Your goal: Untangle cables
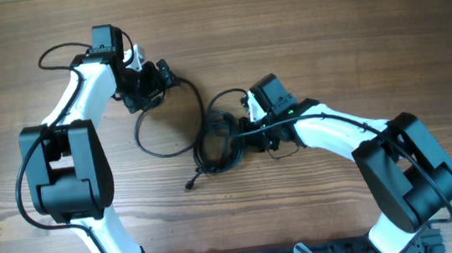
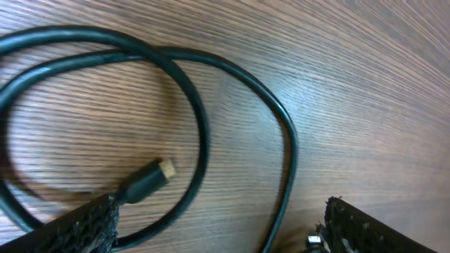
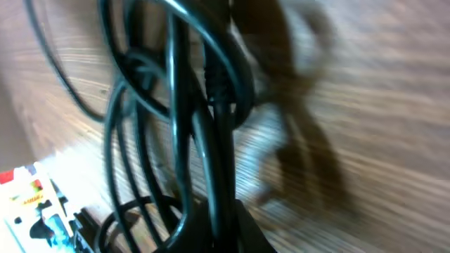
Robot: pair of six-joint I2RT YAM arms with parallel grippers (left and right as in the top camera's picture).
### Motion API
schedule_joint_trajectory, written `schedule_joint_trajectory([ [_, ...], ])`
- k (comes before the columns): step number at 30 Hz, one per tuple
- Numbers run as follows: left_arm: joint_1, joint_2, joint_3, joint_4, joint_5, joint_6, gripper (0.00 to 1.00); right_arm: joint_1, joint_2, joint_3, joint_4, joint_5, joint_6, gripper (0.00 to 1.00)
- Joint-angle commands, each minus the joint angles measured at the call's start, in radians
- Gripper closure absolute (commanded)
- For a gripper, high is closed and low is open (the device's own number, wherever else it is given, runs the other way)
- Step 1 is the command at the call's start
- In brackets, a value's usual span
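While your right gripper (image 3: 221,226) is easing its fingers slightly open on several strands of the cables (image 1: 216,141), your left gripper (image 2: 223,233) is hovering with fingers spread wide over a loose loop and its metal-tipped plug (image 2: 156,176). The tangle is lying mid-table (image 1: 350,21), between both arms.

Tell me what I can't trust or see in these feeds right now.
- Right wrist: blur smears the cables; which strand crosses over which is unreadable.
- Overhead: the knot is too small to count strands, and the right gripper covers its right edge.
- Left wrist: the loop runs off the left edge; the cord of the plug vanishes behind a finger.
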Motion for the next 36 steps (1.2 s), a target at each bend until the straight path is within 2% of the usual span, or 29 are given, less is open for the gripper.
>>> schedule_joint_trajectory([
  [1, 0.005, -0.033, -0.008, -0.001, -0.046, -0.024, 0.04, -0.01, 0.013, 0.119, -0.181, 0.073, -0.066, 0.62],
  [3, 0.005, -0.033, -0.008, -0.001, -0.056, -0.028, 0.05, -0.009, 0.013, 0.208, -0.312, 0.079, -0.135, 0.46],
  [4, 0.005, -0.033, -0.008, -0.001, -0.059, -0.028, 0.02, -0.008, 0.013, 0.284, -0.414, 0.116, -0.17, 0.35],
  [8, 0.014, -0.035, -0.008, -0.005, -0.059, -0.027, 0.02, -0.008, 0.013, 0.42, -0.534, 0.266, -0.22, 0.33],
  [13, 0.069, -0.071, -0.008, -0.02, 0.019, -0.047, 0.05, -0.005, 0.017, 0.453, -0.278, 0.271, -0.292, 0.3],
  [14, 0.086, -0.084, -0.008, -0.026, 0.025, -0.047, 0.11, -0.002, 0.02, 0.447, -0.214, 0.271, -0.293, 0.3],
  [15, 0.1, -0.095, -0.008, -0.032, 0.025, -0.047, 0.18, 0.003, 0.025, 0.446, -0.156, 0.27, -0.294, 0.32],
  [17, 0.126, -0.112, -0.008, -0.043, 0.023, -0.046, 0.48, 0.013, 0.037, 0.445, -0.04, 0.272, -0.322, 0.38],
  [18, 0.135, -0.113, -0.008, -0.047, 0.015, -0.047, 0.66, 0.021, 0.046, 0.445, 0.009, 0.271, -0.336, 0.41],
  [19, 0.148, -0.114, -0.008, -0.052, 0.0, -0.046, 0.8, 0.032, 0.061, 0.445, 0.077, 0.272, -0.338, 0.6],
  [20, 0.158, -0.113, -0.011, -0.053, -0.027, -0.047, 0.87, 0.042, 0.078, 0.445, 0.139, 0.272, -0.339, 0.77],
  [21, 0.167, -0.113, -0.017, -0.052, -0.069, -0.051, 0.84, 0.054, 0.103, 0.445, 0.21, 0.271, -0.337, 0.95],
  [22, 0.173, -0.113, -0.019, -0.053, -0.09, -0.058, 0.84, 0.066, 0.128, 0.445, 0.264, 0.271, -0.338, 0.95],
  [24, 0.177, -0.111, -0.02, -0.054, -0.119, -0.058, 0.96, 0.091, 0.186, 0.445, 0.383, 0.271, -0.34, 0.95],
  [28, 0.177, -0.11, -0.028, -0.045, -0.119, -0.081, 0.96, 0.145, 0.331, 0.445, 0.615, 0.241, -0.366, 0.96],
  [36, 0.17, -0.11, -0.029, -0.041, -0.118, -0.085, 0.87, 0.19, 0.48, 0.446, 0.783, 0.238, -0.364, 0.95],
])
